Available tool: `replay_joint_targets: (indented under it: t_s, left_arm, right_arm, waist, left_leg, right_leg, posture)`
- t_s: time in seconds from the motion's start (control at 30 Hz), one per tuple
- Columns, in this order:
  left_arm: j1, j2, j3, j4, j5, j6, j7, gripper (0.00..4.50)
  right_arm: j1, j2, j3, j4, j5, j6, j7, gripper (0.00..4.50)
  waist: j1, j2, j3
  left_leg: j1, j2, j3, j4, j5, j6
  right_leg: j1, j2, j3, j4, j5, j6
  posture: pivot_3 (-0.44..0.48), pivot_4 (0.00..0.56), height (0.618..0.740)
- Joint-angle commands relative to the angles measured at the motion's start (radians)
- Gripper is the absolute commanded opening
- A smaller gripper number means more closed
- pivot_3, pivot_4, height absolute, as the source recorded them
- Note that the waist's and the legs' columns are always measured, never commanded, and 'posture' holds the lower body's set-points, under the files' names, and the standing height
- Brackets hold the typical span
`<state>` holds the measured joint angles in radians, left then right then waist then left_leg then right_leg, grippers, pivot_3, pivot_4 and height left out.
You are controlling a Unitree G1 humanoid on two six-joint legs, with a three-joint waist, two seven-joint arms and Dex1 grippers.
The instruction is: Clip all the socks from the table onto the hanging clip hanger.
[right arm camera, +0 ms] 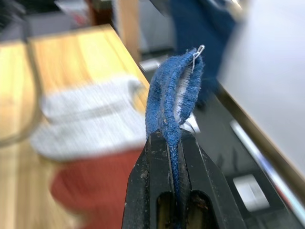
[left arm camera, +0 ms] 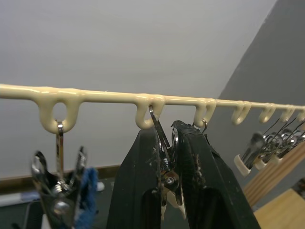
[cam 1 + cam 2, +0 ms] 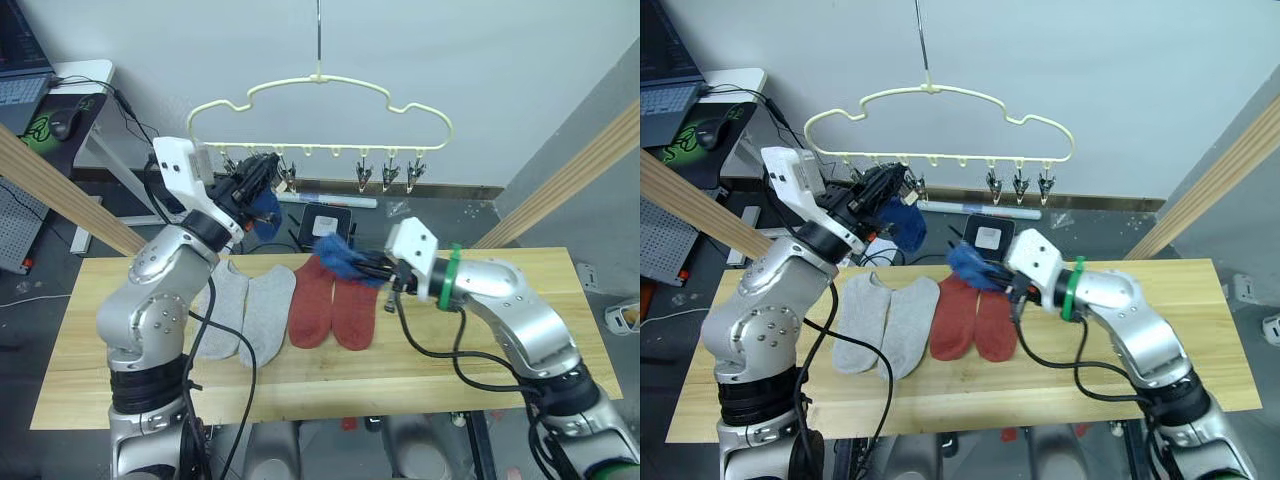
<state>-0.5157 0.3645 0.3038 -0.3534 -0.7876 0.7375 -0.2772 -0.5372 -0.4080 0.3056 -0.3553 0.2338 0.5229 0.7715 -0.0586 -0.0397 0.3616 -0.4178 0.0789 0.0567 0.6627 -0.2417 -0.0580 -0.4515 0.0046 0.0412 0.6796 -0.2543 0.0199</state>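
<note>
Your right hand (image 1: 174,143) is clenched on a blue sock (image 1: 174,90) above the worktop (image 3: 520,340), your left hand (image 2: 167,157) pinches a silver clip (image 2: 164,164) on the clip hanger (image 3: 320,95) beside a hung blue sock (image 3: 266,207), while grey socks (image 3: 250,305) and red socks (image 3: 330,305) lie flat before a white wall (image 3: 480,60).

Plain white wall (image 3: 500,60) behind; dark floor (image 3: 440,215) below; slanted wooden posts (image 3: 570,170) either side; white desk (image 3: 85,72) carrying laptop (image 3: 22,60) and mouse (image 3: 66,122).

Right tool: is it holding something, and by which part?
Yes. The right tool is shut on a blue sock, pinching it by a folded edge; the rest stands free above the fingers.
</note>
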Motion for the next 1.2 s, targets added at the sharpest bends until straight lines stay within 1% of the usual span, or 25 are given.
replay_joint_targets:
  t_s: [0.03, 0.1, 0.3, 0.47, 0.87, 1.2]
  left_arm:
    - [-0.034, 0.022, 0.058, -0.012, -0.121, 0.056, 0.003, 0.24]
    - [-0.044, 0.036, 0.076, 0.000, -0.175, 0.094, 0.008, 0.24]
    - [-0.053, 0.093, 0.103, 0.024, -0.279, 0.166, 0.008, 0.22]
    - [-0.044, 0.130, 0.117, 0.028, -0.354, 0.208, 0.014, 0.22]
    - [-0.013, 0.168, 0.108, 0.022, -0.396, 0.207, 0.005, 0.22]
    - [0.024, 0.194, 0.093, -0.002, -0.371, 0.185, -0.027, 0.22]
  right_arm:
    - [-0.037, 0.033, 0.042, 0.046, -0.009, -0.062, 0.033, 0.00]
    - [-0.064, 0.059, 0.061, 0.093, -0.023, -0.094, 0.042, 0.00]
    - [-0.148, 0.117, 0.079, 0.242, -0.073, -0.215, 0.053, 0.00]
    - [-0.192, 0.146, 0.069, 0.308, -0.101, -0.298, 0.057, 0.00]
    - [-0.236, 0.152, 0.044, 0.387, -0.143, -0.393, 0.054, 0.00]
    - [-0.256, 0.170, 0.037, 0.433, -0.167, -0.445, 0.045, 0.00]
  waist:
    - [0.001, 0.000, 0.000]
    - [0.003, 0.000, 0.000]
    - [0.000, 0.000, 0.000]
    - [0.000, 0.000, 0.000]
    - [0.000, 0.000, 0.000]
    - [0.000, 0.000, 0.000]
  left_leg:
    - [0.000, 0.000, 0.000, 0.000, 0.000, 0.000]
    - [-0.001, 0.000, 0.000, 0.000, 0.000, 0.000]
    - [-0.001, 0.000, 0.000, 0.000, 0.000, -0.001]
    - [-0.002, 0.000, 0.000, 0.000, 0.002, -0.004]
    - [-0.003, 0.000, 0.000, 0.000, 0.002, -0.004]
    - [-0.003, 0.000, 0.000, 0.000, 0.002, -0.004]
  right_leg:
    - [0.000, 0.000, 0.000, 0.000, 0.000, 0.000]
    - [0.000, -0.002, -0.001, 0.000, 0.003, -0.005]
    - [-0.002, -0.002, -0.001, 0.000, 0.003, -0.005]
    - [-0.003, -0.002, -0.001, 0.001, 0.003, -0.005]
    - [-0.004, -0.003, -0.001, 0.001, 0.003, -0.005]
    - [-0.004, -0.003, -0.001, 0.001, 0.003, -0.005]
  posture:
    - [-0.140, 0.345, 0.740]
    - [-0.140, 0.341, 0.740]
    - [-0.133, 0.336, 0.740]
    - [-0.128, 0.333, 0.740]
    - [-0.124, 0.335, 0.740]
    - [-0.110, 0.332, 0.740]
